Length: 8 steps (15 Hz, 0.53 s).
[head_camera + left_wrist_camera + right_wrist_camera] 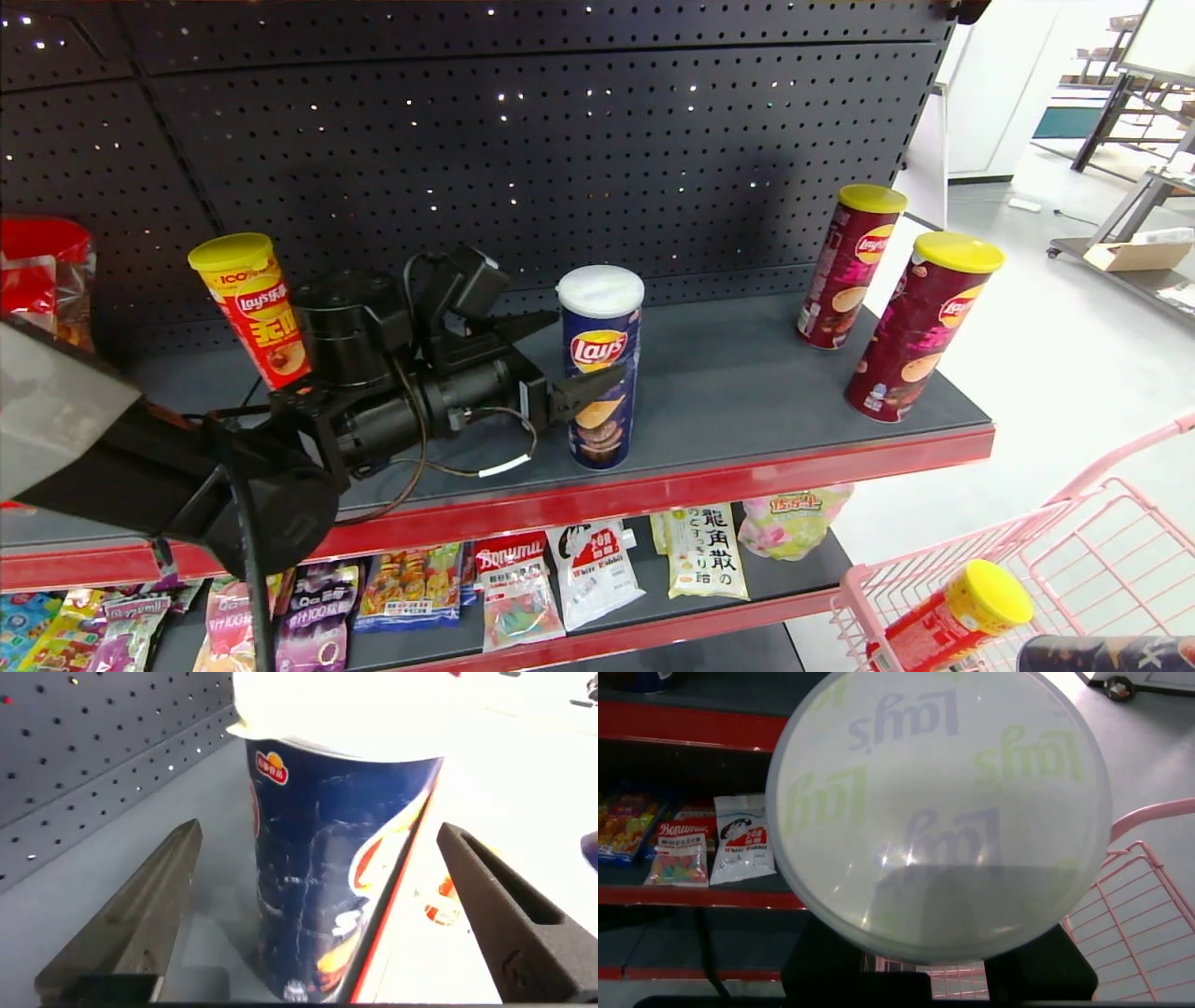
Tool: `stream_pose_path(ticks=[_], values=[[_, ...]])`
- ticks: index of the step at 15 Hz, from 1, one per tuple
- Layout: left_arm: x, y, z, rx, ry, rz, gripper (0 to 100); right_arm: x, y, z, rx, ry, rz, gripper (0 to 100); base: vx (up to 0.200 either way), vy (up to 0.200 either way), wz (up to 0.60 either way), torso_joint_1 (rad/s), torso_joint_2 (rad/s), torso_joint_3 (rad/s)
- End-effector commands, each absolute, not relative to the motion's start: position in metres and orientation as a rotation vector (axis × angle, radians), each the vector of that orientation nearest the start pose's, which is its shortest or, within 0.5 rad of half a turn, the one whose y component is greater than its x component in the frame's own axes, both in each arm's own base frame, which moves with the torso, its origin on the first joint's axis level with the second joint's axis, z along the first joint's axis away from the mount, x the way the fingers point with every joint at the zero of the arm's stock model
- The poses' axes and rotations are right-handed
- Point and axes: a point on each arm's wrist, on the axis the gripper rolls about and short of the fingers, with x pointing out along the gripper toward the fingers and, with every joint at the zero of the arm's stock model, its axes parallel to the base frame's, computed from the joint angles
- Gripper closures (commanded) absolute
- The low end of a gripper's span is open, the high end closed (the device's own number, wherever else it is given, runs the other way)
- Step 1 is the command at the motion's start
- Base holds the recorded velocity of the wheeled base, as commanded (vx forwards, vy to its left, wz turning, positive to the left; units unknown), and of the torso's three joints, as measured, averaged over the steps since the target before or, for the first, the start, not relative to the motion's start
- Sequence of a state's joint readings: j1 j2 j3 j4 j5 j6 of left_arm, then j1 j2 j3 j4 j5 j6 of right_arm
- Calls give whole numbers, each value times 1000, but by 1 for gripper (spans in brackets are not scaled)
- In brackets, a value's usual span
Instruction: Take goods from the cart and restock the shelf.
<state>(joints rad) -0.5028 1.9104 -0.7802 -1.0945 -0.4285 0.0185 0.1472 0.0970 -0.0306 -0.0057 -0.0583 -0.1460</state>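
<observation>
Grey upper shelf point(747, 401) with pegboard back. A blue chip can point(599, 369) stands upright near the shelf's red front edge. The left gripper point(320, 840) has its fingers apart on either side of the blue can, with a gap on each side. A red can point(254, 303) stands to its left and two maroon cans point(850, 266) to its right. A pink cart point(1074, 560) sits lower right. The right gripper point(938, 975) is behind a clear lid point(938, 812), and is holding something.
</observation>
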Motion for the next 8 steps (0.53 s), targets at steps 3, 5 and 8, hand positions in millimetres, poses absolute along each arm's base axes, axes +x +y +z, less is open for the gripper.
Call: stream_pose_path(ticks=[3, 5, 8], values=[[277, -162, 165, 20, 3, -930, 0, -16, -4, 87, -154, 58, 87, 100, 0, 0, 0, 0, 0, 0], [271, -159, 166, 19, -32, -929, 0, -16, -4, 87, -154, 58, 87, 100, 0, 0, 0, 0, 0, 0], [262, -143, 165, 19, -52, -897, 0, -16, -4, 87, -152, 58, 90, 100, 0, 0, 0, 0, 0, 0]])
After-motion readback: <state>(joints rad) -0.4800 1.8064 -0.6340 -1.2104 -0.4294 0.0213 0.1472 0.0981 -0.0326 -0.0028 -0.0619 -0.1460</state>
